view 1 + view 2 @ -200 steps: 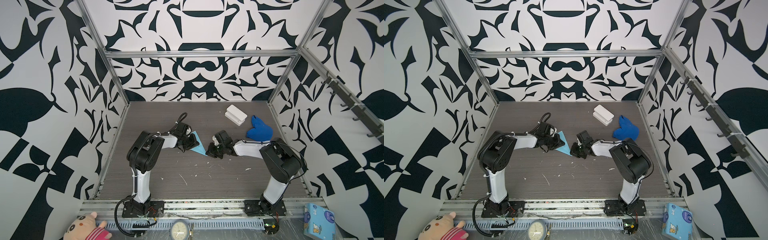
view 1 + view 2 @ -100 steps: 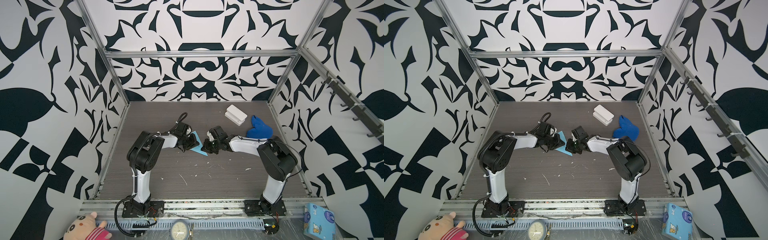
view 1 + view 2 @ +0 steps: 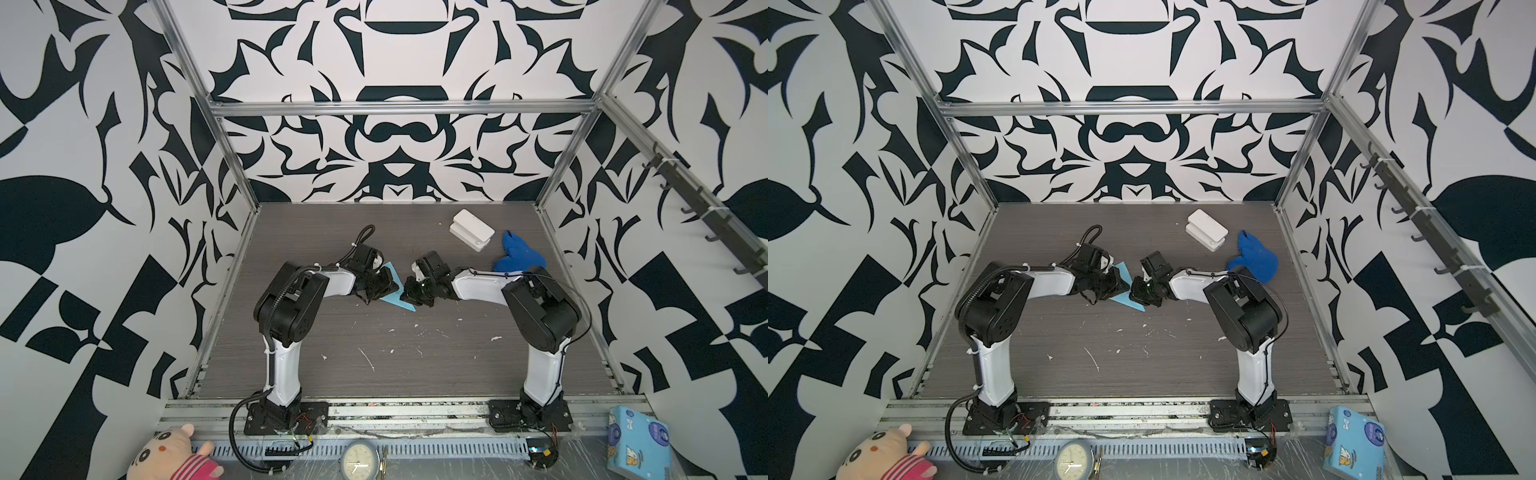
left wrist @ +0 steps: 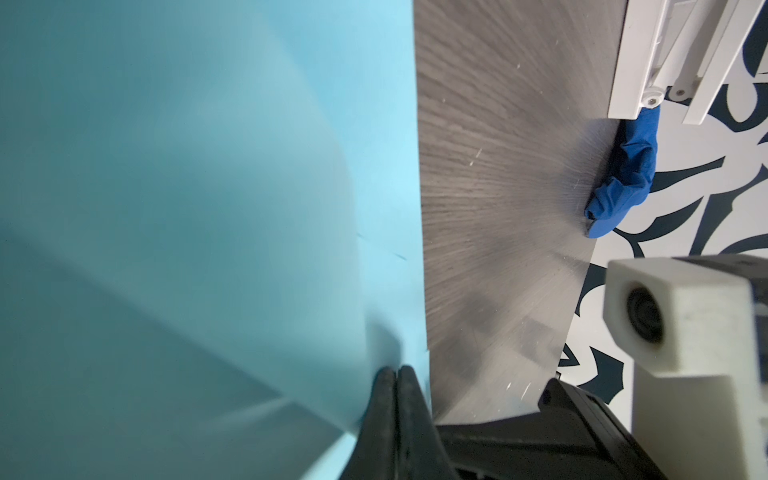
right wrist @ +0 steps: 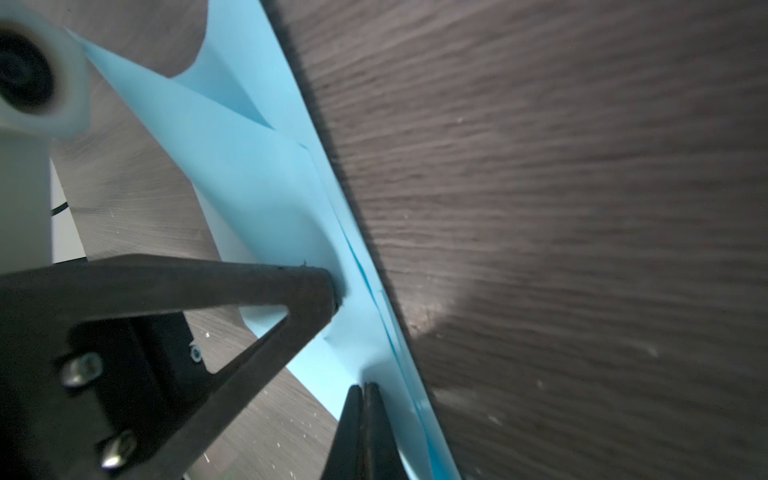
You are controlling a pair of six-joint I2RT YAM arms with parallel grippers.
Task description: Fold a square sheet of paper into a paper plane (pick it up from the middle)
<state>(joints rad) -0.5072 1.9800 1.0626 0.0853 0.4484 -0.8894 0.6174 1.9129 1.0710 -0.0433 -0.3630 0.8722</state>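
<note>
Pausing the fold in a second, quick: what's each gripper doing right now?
Left gripper: closed, pinching the light-blue paper.
Right gripper: closed, tips against the same paper; whether it grips it cannot be told.

On the table [image 3: 415, 365], a folded paper [image 3: 395, 300] lies mid-way between the left gripper [image 3: 385, 286] on its left and the right gripper [image 3: 410, 291] on its right (both touch it). Behind and rightward sits a folding stand, with a cloth lump [image 3: 517, 257] just right of it. Before the table are a plush toy [image 3: 174, 453] left, a clock [image 3: 360, 459] centre and a carton [image 3: 636, 442] right.
</note>
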